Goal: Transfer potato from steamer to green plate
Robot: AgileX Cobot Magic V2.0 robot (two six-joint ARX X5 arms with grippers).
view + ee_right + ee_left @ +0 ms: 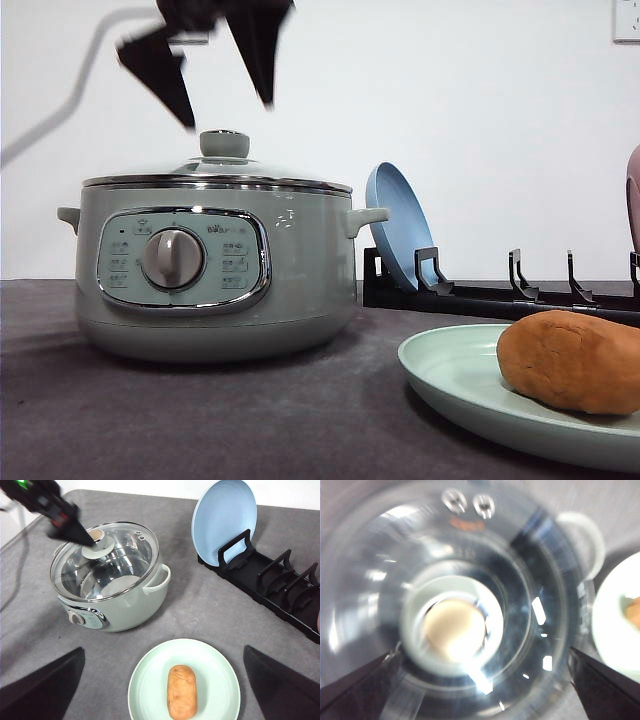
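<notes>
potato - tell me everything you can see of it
The potato is a smooth, matte orange-brown oblong lump with rounded ends. It lies on its side on the green plate, near the middle, touching only the plate. It looks whole, with no cuts visible. The steamer stands apart from it with its glass lid on. The right gripper is open above the plate, not touching the potato.

- A grey, cloth-like bench (210,610) carries the kitchenware.
- The lidded sage-green steamer (112,587) stands on it.
- The green plate (150,680) lies near the steamer, apart from it.
- A black dish rack (280,592) sits along the far side.
</notes>
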